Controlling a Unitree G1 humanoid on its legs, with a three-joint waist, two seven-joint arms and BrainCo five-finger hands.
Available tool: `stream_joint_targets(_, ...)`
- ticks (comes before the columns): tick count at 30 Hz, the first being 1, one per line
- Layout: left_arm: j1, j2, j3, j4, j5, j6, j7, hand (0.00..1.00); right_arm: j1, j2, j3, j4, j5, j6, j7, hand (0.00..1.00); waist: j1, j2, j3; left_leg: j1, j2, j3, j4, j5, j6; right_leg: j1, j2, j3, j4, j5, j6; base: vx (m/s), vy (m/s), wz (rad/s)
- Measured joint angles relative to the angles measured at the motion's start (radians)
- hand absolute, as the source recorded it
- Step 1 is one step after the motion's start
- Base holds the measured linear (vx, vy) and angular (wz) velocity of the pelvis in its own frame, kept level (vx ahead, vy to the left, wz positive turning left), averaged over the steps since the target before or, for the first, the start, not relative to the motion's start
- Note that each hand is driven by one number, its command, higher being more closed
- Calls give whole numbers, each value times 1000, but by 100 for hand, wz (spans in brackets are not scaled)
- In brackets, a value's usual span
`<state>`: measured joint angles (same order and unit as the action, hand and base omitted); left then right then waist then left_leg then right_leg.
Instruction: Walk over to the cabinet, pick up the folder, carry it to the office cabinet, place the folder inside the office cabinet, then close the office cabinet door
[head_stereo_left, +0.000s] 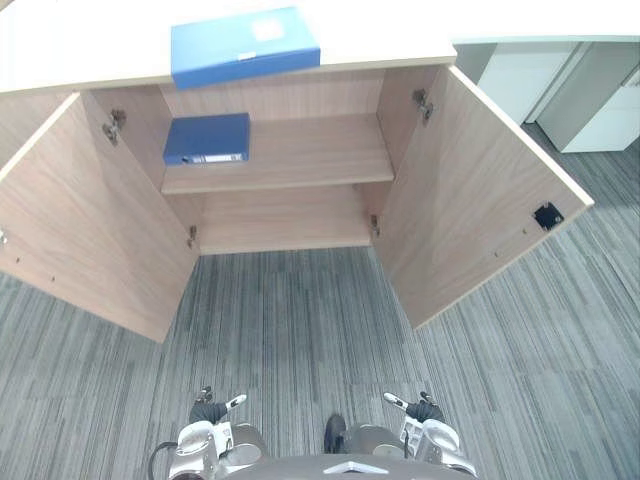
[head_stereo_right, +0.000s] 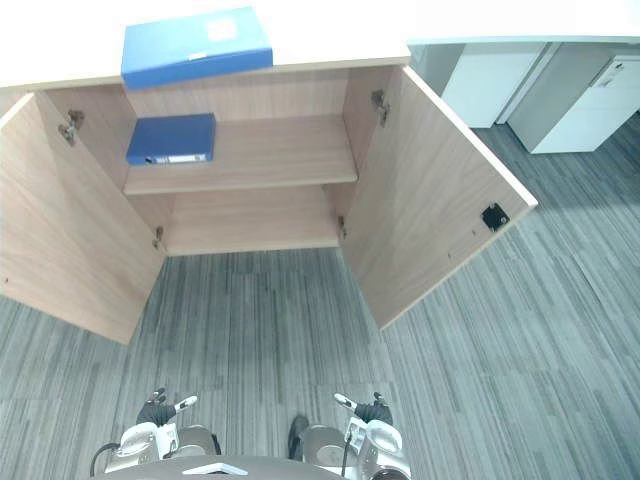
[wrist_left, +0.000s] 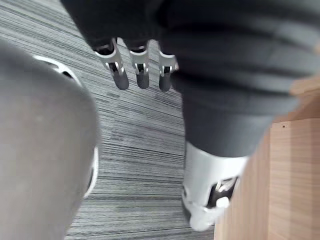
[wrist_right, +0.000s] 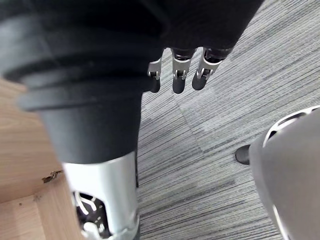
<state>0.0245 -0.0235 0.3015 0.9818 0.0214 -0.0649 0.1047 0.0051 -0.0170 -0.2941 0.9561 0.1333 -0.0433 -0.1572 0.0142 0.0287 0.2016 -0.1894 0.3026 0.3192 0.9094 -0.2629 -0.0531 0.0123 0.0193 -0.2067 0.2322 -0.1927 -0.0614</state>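
So you've got a grey striped carpet floor spread out in front of the open light-wood cabinet, and that cabinet is your landmark for everything else.

Both of its wooden doors are swung wide open: the left door angles out from the cabinet's left side and the right door from its right side. The right door has a small black fitting on its inner face, near the outer edge. A pale worktop caps the cabinet, and inside there's one wooden shelf running across it, with an open lower compartment under that.

Off past the cabinet's right end you can see some white storage units standing on the carpet.

The bright blue flat box folder lies flat on the worktop, a bit left of the cabinet's middle, with its front edge poking out over the opening. A darker blue folder lies flat at the left end of the shelf inside, almost straight below the bright one.

Your left hand and right hand both hang low over the carpet, well back from the cabinet. In the wrist views the left fingers and right fingers hang straight and slack, spread apart, holding nothing.
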Motion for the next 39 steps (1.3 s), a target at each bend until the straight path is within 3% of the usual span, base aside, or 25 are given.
stream_joint_targets(1, 0, -8, 0, -7, 0, 0, 0, 0, 0, 2, -2, 0, 0, 1, 0, 0, 7, -2, 1, -28, -2, 17, -48, -5, 2, 24, -4, 6, -13, -1, 6, 319, 61, -17)
stream_joint_targets(4, -2, -9, -11, -24, 1, -3, 0, 0, 7, 8, -6, -2, -1, 2, -5, 0, 29, -13, 2, -88, -71, 11, -333, 1, -17, 96, -38, 22, -57, -21, 43, 341, 127, -16)
stream_joint_targets(5, -2, -9, -19, -25, 1, -5, 2, 0, 14, 10, -6, 2, -1, 3, -6, 0, 33, -13, -1, -89, -99, 6, -457, 37, -12, 106, -54, 32, -67, -40, 71, 406, 251, -30)
stream_joint_targets(7, 0, -6, -24, -24, 1, -6, 2, 0, 18, 13, -5, 1, -1, 4, -6, 0, 38, -20, -9, -82, -125, -5, -504, 130, 31, 127, -78, 61, -55, -83, 109, 393, 275, -40)
stream_joint_targets(8, 5, 12, -24, -23, 1, -5, 0, 0, 37, 32, -6, 3, -2, 5, -5, 0, 42, -50, -37, -72, -153, 21, -471, 129, 53, 123, -122, 90, 0, -119, 135, 489, 276, -44)
stream_joint_targets(10, 6, 24, -27, -16, 2, -3, 0, 0, 37, 40, -6, 0, -5, 5, -4, 0, 45, -72, -47, -44, -164, 53, -456, 81, 63, 69, -149, 116, 138, -117, 138, 474, 263, -42)
stream_joint_targets(11, 5, 39, -35, -6, 2, -1, -1, 0, 31, 55, -5, -1, -5, 5, -4, 0, 42, -92, -47, -3, -179, 70, -462, 52, 72, 8, -175, 133, 301, -101, 151, 421, 255, -29)
stream_joint_targets(12, -1, 50, -43, 5, 2, 5, -1, 0, 28, 55, -5, -11, -7, 4, -3, 0, 34, -96, -44, 38, -185, 76, -462, 22, 80, -69, -195, 149, 491, -46, 172, 415, 229, -18)
stream_joint_targets(14, 0, 57, -51, 21, 2, 9, 0, 0, 27, 58, -2, -28, -15, 4, 1, 0, 26, -93, -38, 114, -186, 78, -476, -5, 83, -149, -202, 163, 702, -51, 183, 404, 105, 0)
stream_joint_targets(16, 2, 54, -51, 20, 2, 13, 0, 0, 24, 65, -1, -43, -20, 2, 3, 0, 24, -92, -37, 196, -187, 80, -529, -8, 82, -220, -200, 137, 787, -74, 160, 424, 19, 3)
stream_joint_targets(19, -3, 46, -40, 19, 1, 14, 0, 0, 10, 73, -2, -65, -23, 0, 3, 0, 13, -92, -35, 286, -184, 77, -617, -16, 54, -353, -159, 103, 711, -120, 132, 426, -91, 8)
stream_joint_targets(21, -2, 38, -29, 20, 1, 14, 2, 0, 10, 71, -2, -75, -23, 0, 4, 0, 6, -85, -31, 335, -174, 71, -641, -13, 49, -368, -124, 79, 532, -113, 109, 369, -181, 19)
stream_joint_targets(22, 3, 36, -27, 19, 2, 12, 1, 0, 20, 73, -1, -72, -23, 1, 3, 0, 7, -94, -37, 360, -184, 56, -653, -15, 14, -345, -102, 87, 300, 4, 80, 414, -209, 39)
stream_joint_targets(23, -10, 19, -12, 31, 2, 13, 2, 0, 16, 54, -3, -66, -23, -1, 4, 0, 8, -63, -30, 383, -161, 21, -657, -34, -23, -325, -86, 64, 286, 61, 41, 397, -189, 38)
stream_joint_targets(25, -12, -34, -5, 30, 2, 10, -1, 0, 14, 14, -5, -43, -23, 0, 4, 0, 8, -11, -47, 374, -139, 1, -670, -5, -33, -322, -68, 47, 284, 31, 27, 352, -162, 31)
stream_joint_targets(27, -24, -58, 5, 32, 2, 4, -2, 0, 13, -2, -8, -30, -21, 1, 3, 0, -8, 9, -41, 342, -113, -24, -586, 22, -38, -274, -66, 11, 255, 5, 18, 300, -191, 51)
stream_joint_targets(28, -29, -57, 10, 29, 2, 4, -4, 0, 16, -3, -4, -26, -21, 4, 3, 0, -17, 4, -35, 282, -77, -46, -413, 50, -32, -214, -61, -2, 214, -7, 21, 212, -188, 47)
stream_joint_targets(29, -31, -56, 18, 15, 2, 3, -4, 0, 28, -2, 1, -23, -19, 3, 3, 0, -8, -11, -27, 205, -31, -56, -211, 56, -36, -157, -52, -5, 180, -12, 18, 189, -167, 26)
stream_joint_targets(31, -31, -54, 21, 8, 1, 0, -4, 0, 31, -5, 6, -3, -14, 2, 2, 0, 5, -11, -27, 131, 7, -33, -48, 47, -29, -109, -49, -5, 157, -26, 14, 142, -73, -14)
stream_joint_targets(32, -31, -53, 21, 8, 2, 1, -3, 0, 32, -9, 6, 4, -13, 4, 2, 0, 4, -8, -30, 95, 28, 8, -32, 36, -9, -69, -49, -1, 139, -34, 20, 160, -5, -19)
stream_joint_targets(34, -31, -53, 23, 4, 2, -1, -3, 0, 38, -9, -2, 4, -13, 7, 2, 0, 10, -9, -31, 78, 36, 51, -111, 28, 7, -40, -53, 7, 121, -32, 28, 169, 62, -19)
stream_joint_targets(36, -31, -54, 24, -2, 2, 0, -3, 0, 45, -9, -5, 4, -13, 8, 2, 0, 15, -11, -34, 77, 20, 73, -306, 39, 19, -29, -62, 22, 109, -32, 42, 186, 143, -22)
stream_joint_targets(37, -31, -55, 24, -3, 2, 2, -3, 0, 48, -9, -8, 3, -13, 9, 2, 0, 15, -9, -39, 86, -2, 72, -444, 109, 27, -32, -68, 33, 112, -35, 61, 190, 189, -12)
stream_joint_targets(38, -32, -59, 23, 4, 2, 2, -4, 0, 51, -2, -30, 5, -13, 10, 1, 0, 15, -1, -53, 107, -29, 73, -518, 139, 18, -37, -73, 44, 115, -39, 81, 199, 192, -2)
stream_joint_targets(39, -32, -53, 23, 11, 2, 3, -4, 0, 55, 2, -34, 5, -14, 15, 1, 0, 10, -16, -59, 115, -49, 75, -548, 141, 19, -36, -84, 48, 109, -36, 91, 188, 175, 7)
